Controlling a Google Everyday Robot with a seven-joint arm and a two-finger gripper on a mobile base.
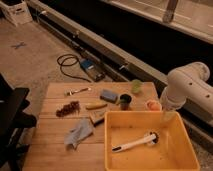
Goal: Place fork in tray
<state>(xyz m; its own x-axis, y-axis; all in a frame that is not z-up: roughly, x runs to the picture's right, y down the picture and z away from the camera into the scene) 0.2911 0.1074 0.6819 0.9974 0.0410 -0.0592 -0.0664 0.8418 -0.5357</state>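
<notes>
The gripper (167, 116) hangs at the tray's (125, 132) far right corner; its grip cannot be told.

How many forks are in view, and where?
1: the fork lies at the table's far left, outside the tray. The end effector hangs by the tray's far right corner. Another could lie under the cloth.

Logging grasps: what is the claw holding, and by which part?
Nothing seen: the claw hangs over the tray's far right corner; the fork lies untouched on the table.
</notes>
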